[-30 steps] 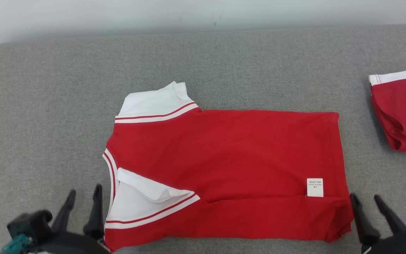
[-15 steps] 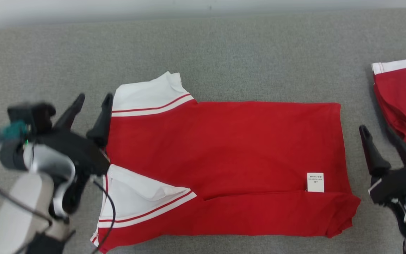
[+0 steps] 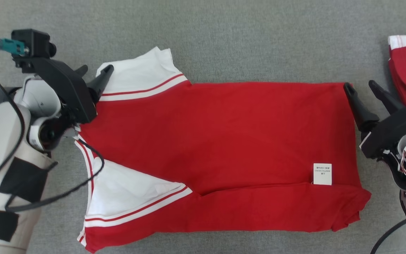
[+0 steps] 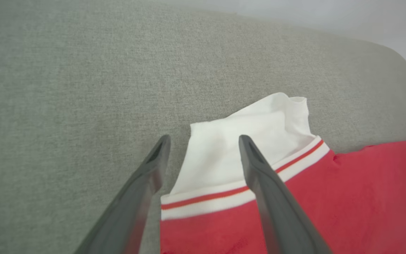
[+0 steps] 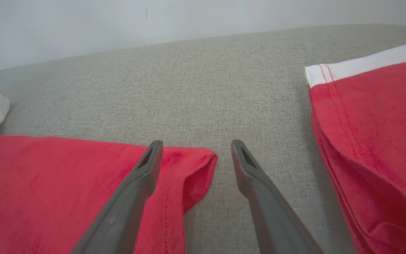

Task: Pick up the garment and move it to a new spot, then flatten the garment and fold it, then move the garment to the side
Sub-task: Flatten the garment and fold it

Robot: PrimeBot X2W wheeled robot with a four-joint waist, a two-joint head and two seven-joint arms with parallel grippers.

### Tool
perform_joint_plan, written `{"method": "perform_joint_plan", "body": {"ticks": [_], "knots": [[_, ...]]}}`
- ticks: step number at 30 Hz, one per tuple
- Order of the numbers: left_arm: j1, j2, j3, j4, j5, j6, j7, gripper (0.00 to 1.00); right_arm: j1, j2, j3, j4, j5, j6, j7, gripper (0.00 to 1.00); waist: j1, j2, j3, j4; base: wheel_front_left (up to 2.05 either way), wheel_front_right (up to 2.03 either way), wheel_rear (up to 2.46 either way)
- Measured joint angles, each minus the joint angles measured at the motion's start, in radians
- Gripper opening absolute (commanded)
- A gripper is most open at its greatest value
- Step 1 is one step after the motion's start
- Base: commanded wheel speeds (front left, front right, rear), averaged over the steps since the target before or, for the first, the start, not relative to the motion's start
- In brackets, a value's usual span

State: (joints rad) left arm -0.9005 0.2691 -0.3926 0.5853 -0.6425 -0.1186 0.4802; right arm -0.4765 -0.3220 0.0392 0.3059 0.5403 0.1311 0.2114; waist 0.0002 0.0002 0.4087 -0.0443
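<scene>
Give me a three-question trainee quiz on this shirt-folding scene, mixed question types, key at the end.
1. True or false: the left gripper is shut on the garment's white sleeve.
2. On the garment, the white label sits: A) near the hem on the right gripper's side; B) on the white sleeve; C) off the garment altogether.
3. Fill in: both grippers' jaws stand ___.
Key: 1 false, the left gripper is open, astride the sleeve's edge; 2 A; 3 open.
</scene>
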Motion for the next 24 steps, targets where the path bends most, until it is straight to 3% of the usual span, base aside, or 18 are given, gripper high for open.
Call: {"method": "perform_joint_plan", "body": {"ticks": [8, 13, 14, 15, 16, 17, 24], "knots": [[-0.083, 0.031, -0.023, 0.098, -0.064, -0.007, 0.05, 1.0, -0.079, -0.031, 0.105, 0.068, 0.06, 0.0, -0.001, 1.0, 0.0, 0.0, 0.06, -0.015, 0.0, 0.0, 0.0], [-0.1, 0.04, -0.061, 0.092, -0.13, -0.011, 0.061, 1.0, -0.109, -0.047, 0.155, 0.099, 0.087, 0.0, -0.01, 1.0, 0.0, 0.0, 0.082, -0.024, 0.0, 0.0, 0.0], [-0.102, 0.042, -0.071, 0.092, -0.138, -0.011, 0.061, 1.0, -0.114, -0.051, 0.165, 0.104, 0.093, 0.0, -0.01, 0.45, -0.0001, 0.0, 0.085, -0.025, 0.0, 0.0, 0.0], [-0.106, 0.047, -0.077, 0.094, -0.142, -0.012, 0.061, 0.81, -0.12, -0.055, 0.174, 0.109, 0.099, 0.0, -0.011, 0.31, -0.0001, 0.0, 0.087, -0.026, 0.0, 0.0, 0.0], [-0.108, 0.049, -0.079, 0.096, -0.155, -0.012, 0.065, 0.49, -0.127, -0.057, 0.181, 0.115, 0.108, 0.0, -0.015, 0.13, -0.0001, 0.0, 0.088, -0.027, 0.0, 0.0, 0.0], [-0.109, 0.05, -0.081, 0.099, -0.17, -0.012, 0.063, 0.0, -0.132, -0.06, 0.19, 0.118, 0.119, 0.0, -0.016, 0.0, -0.0001, 0.0, 0.088, -0.028, 0.0, 0.0, 0.0], [-0.119, 0.055, -0.107, 0.106, -0.239, -0.012, 0.054, 0.0, -0.153, -0.082, 0.231, 0.134, 0.153, 0.0, -0.046, 0.0, -0.0002, -0.0001, 0.088, -0.031, 0.0, 0.0, 0.0]]}}
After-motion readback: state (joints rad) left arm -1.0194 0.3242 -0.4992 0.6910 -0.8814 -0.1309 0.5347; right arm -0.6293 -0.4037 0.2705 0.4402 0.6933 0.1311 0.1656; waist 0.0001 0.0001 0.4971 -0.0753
